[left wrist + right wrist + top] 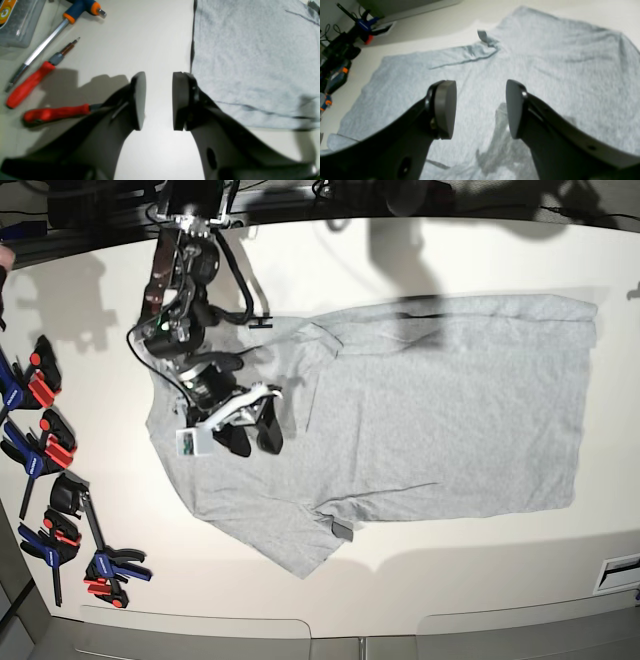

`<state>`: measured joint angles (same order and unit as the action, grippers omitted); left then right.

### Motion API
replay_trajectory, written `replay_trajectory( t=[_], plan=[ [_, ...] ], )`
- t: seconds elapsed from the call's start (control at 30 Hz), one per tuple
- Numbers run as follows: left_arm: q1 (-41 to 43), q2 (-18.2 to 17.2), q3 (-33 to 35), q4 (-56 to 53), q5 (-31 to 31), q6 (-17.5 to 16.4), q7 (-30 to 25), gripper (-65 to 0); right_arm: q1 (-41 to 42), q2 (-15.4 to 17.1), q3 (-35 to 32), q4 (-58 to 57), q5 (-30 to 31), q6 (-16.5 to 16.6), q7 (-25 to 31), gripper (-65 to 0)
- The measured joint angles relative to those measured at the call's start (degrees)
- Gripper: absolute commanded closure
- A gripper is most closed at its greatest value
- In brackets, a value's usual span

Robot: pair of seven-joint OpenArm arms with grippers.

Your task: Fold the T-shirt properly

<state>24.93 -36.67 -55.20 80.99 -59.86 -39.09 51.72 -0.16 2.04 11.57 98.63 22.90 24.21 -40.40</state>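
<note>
Right gripper (481, 110) hangs released over the T-shirt (545, 75), limp light cloth; best pinched at a hem or sleeve edge

Black arm (185, 320) w/ cables; hands w/ round dark-grey pads (445, 108).

right gripper (481, 108) jaws apart, holding nothing, left gripper (159, 101) jaws parted, holding nothing

Hand tools and clamps on a pale counter (450, 580)

Two red-handled screwdrivers (32, 83) lie beside a blue-and-orange T-handle wrench (62, 22) and a clear plastic box (18, 22); blue-and-red clamps (45, 455) line the counter's edge.
</note>
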Motion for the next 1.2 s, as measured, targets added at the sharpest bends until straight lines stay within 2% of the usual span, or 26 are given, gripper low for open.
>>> replay_trajectory(
  t=[0.07, 0.13, 0.2, 0.27, 0.3, 0.37, 0.4, 0.47, 0.57, 0.73, 0.9, 1.07, 1.2],
  plan=[
    [0.0, 0.0, 0.6, 0.0, -3.4, -0.4, 2.4, -16.6, 0.3, -0.1, 2.3, 0.9, 0.0, 0.0, -2.7, -29.2],
    [0.0, 0.2, 2.3, 0.3, -3.8, -0.4, 2.7, -16.6, -0.1, -0.1, 5.9, 2.8, 0.0, 0.0, -4.5, -25.5],
    [0.0, 0.3, 5.2, 0.8, -3.8, -0.4, 2.7, -16.2, -0.3, 0.0, 10.3, 4.5, -0.2, 0.0, -7.0, -16.7],
    [0.0, 0.3, 8.8, 1.3, -3.1, -0.4, 2.3, -13.3, -1.6, 0.1, 14.4, 5.9, 0.4, 0.0, -7.3, -2.5],
    [-0.3, 0.3, 10.8, 1.4, -2.4, -0.4, 2.3, -10.2, -2.7, 0.3, 16.1, 6.2, 1.4, 0.0, -7.4, 0.0],
    [-1.3, 0.3, 14.8, 1.4, 0.9, -0.4, 1.0, -1.2, -5.0, 0.3, 19.2, 6.2, 2.9, 0.2, -7.7, 0.0],
    [-1.8, 0.5, 16.5, 1.4, 2.4, -0.4, 0.3, 0.0, -6.2, 0.3, 20.4, 6.2, 3.5, 0.8, -8.0, 0.0],
    [-3.1, 1.1, 19.1, 1.4, 4.8, -0.4, -1.2, 0.0, -8.3, 0.4, 21.8, 6.2, 4.9, 2.4, -7.6, 0.0],
    [-5.5, 2.9, 22.0, 1.4, 8.3, -0.4, -2.4, 0.0, -10.9, 0.5, 21.8, 6.2, 4.3, 2.8, -7.3, 0.0],
    [-8.7, 4.9, 28.9, 1.4, 13.4, 1.8, -3.7, 0.0, -12.2, 0.8, 19.4, 5.1, -0.7, 2.6, -5.4, 0.0],
    [-9.7, 6.2, 34.1, 1.4, 25.4, 11.1, -8.8, 0.0, -11.6, 3.2, 15.3, 1.0, -7.0, 0.2, -4.5, 0.0],
    [-8.9, 6.2, 34.9, 1.6, 26.9, 12.9, -8.2, 0.0, -12.0, 3.7, 12.9, -4.0, -8.2, 0.0, -6.6, 0.0],
    [-6.3, 6.1, 34.9, 1.7, 26.6, 12.9, -8.2, 0.0, -14.8, 4.6, 12.9, -4.0, -7.9, 0.0, -5.9, 0.0]
  ],
)
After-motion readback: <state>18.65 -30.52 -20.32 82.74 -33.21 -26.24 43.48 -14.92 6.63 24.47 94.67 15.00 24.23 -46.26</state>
